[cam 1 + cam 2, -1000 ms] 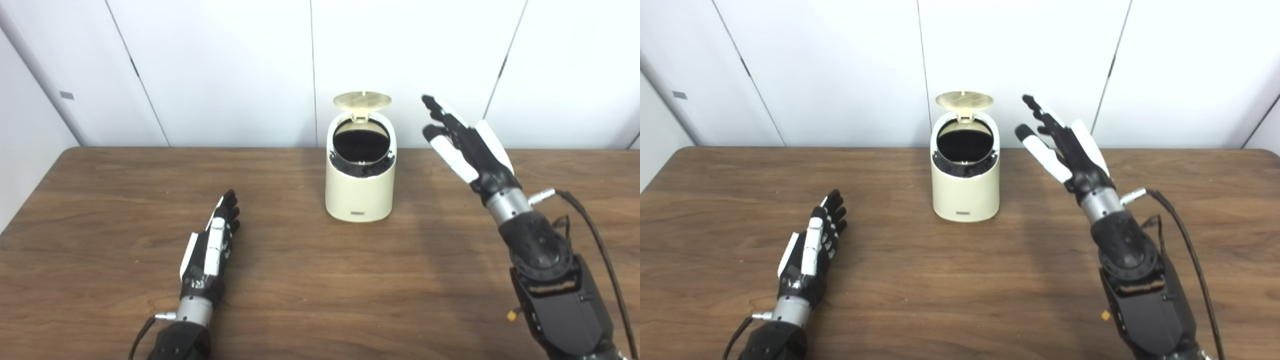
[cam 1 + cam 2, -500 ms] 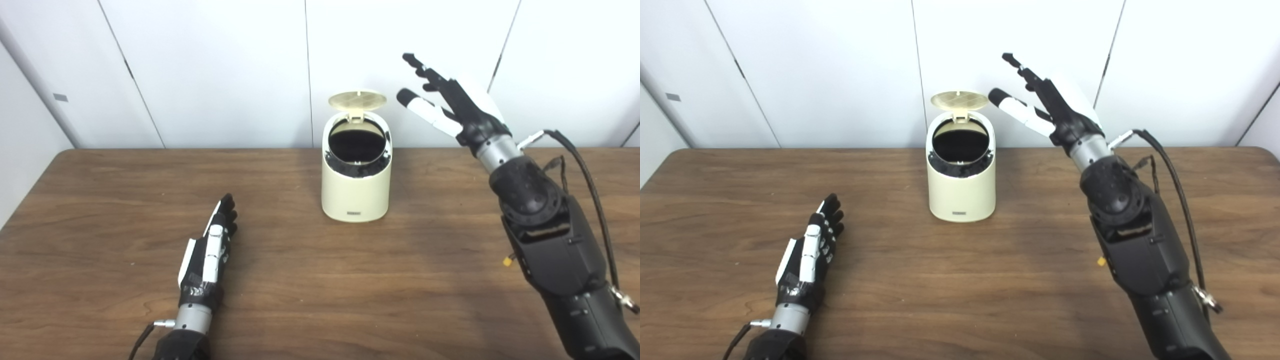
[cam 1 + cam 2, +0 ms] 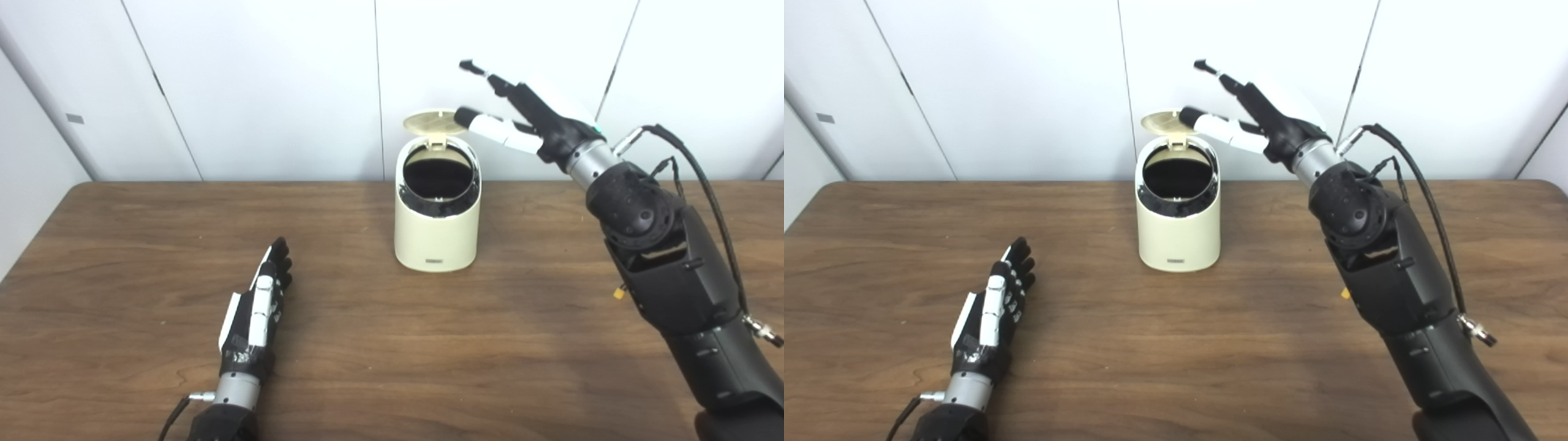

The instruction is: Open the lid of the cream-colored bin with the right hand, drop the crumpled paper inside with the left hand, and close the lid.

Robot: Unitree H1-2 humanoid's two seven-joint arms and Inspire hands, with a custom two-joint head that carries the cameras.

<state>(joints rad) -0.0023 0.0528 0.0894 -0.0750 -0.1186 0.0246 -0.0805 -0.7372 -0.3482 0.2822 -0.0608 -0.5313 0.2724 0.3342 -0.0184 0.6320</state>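
Now right hand (image 3: 539, 116) at raised lid (image 3: 429, 121) — bin (image 3: 436, 229) open.

We see a counter (image 3: 367, 343) of brown wood grain with a soft sheen. The cream-colored bin (image 3: 436, 236) looks like smooth, slightly glossy plastic, its lid (image 3: 432, 121) ribbed underneath. Each robot hand, left (image 3: 256, 312) and right (image 3: 533, 116), shows matt black and glossy white shells, with brushed metal wrists.

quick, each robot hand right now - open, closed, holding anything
Left robot hand: open, raised above the table, holding nothing.
Right robot hand: open, fingers spread, raised beside the bin's lid, holding nothing.
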